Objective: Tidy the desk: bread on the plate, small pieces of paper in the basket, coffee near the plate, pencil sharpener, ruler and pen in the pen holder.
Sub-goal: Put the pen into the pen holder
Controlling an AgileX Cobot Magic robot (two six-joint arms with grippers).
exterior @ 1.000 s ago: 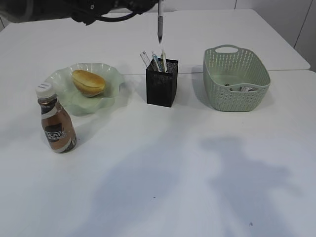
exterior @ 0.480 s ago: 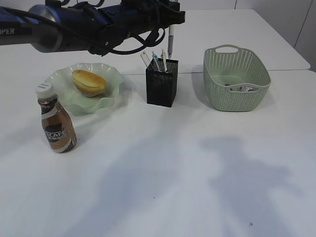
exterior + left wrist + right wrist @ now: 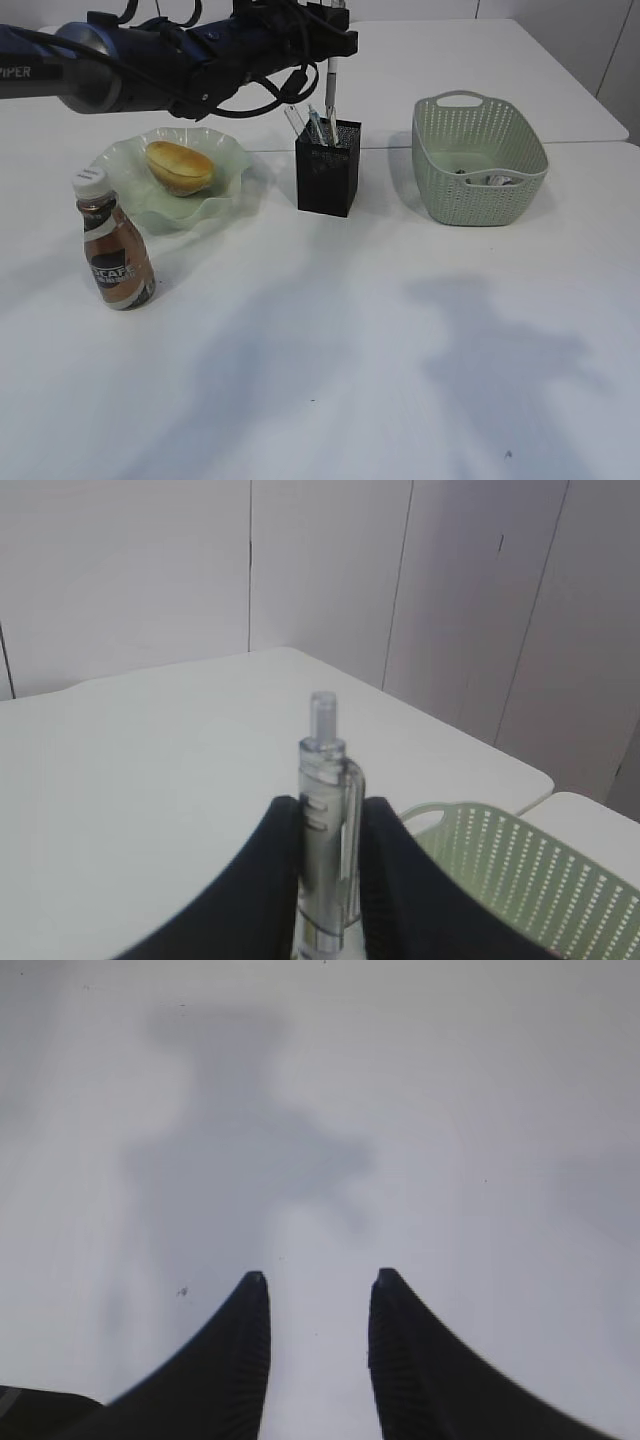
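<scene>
My left gripper (image 3: 335, 40) is shut on a clear pen (image 3: 331, 85) and holds it upright, its tip at the mouth of the black mesh pen holder (image 3: 327, 172). The holder has other pens and a ruler in it. In the left wrist view the pen (image 3: 326, 820) stands clamped between the jaws (image 3: 328, 815). The bread (image 3: 179, 166) lies on the green plate (image 3: 222, 150). The coffee bottle (image 3: 115, 246) stands in front of the plate. The green basket (image 3: 478, 160) holds small pieces of paper. My right gripper (image 3: 316, 1282) is open and empty over bare table.
The left arm (image 3: 150, 60) reaches across the back of the table above the plate. The table's far edge and a gap between tabletops run behind the basket. The basket also shows in the left wrist view (image 3: 510, 870).
My left gripper has come down with the pen, from high above the holder to its mouth. The arm has dropped into view over the plate.
</scene>
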